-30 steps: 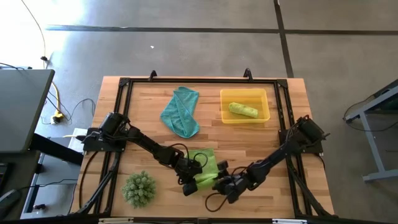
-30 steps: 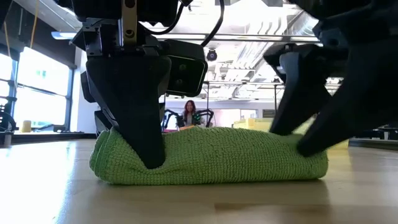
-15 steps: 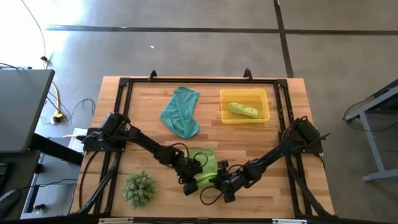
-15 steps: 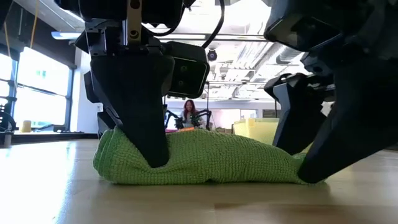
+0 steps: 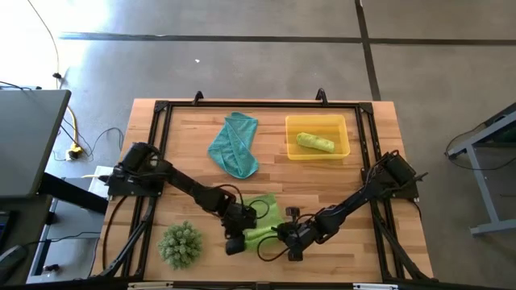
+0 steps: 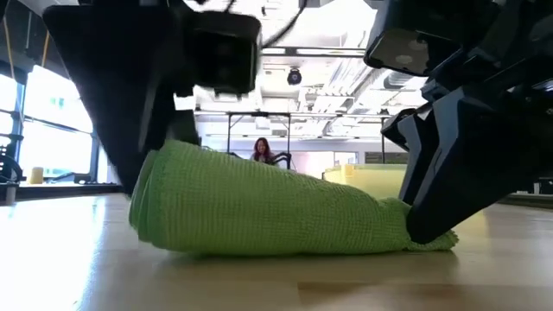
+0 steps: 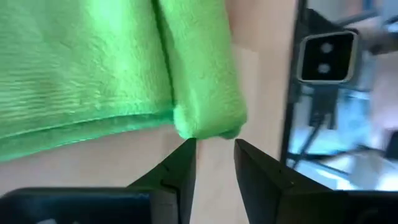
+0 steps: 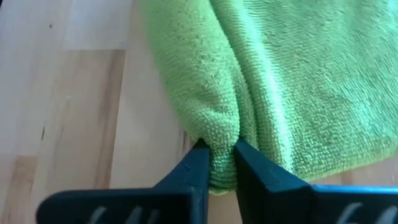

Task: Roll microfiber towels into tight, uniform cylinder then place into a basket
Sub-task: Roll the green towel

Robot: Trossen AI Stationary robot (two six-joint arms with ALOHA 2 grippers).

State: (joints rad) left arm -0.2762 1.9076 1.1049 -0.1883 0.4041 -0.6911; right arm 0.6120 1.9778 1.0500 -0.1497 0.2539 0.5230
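Since prev. frame, left gripper point(image 7: 214, 149) has released, backed off lime-green microfiber towel roll point(image 5: 260, 223); right gripper point(image 8: 217, 157) pinches its end. Re-grip w/ left, roll evenly.

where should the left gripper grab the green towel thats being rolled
Probably the rolled end nearest the left gripper, coming in along the table with one finger either side of the roll's thickness. In its wrist view the green towel ends in a rounded fold just ahead of the parted fingertips, not between them. The right gripper already pinches the other end.
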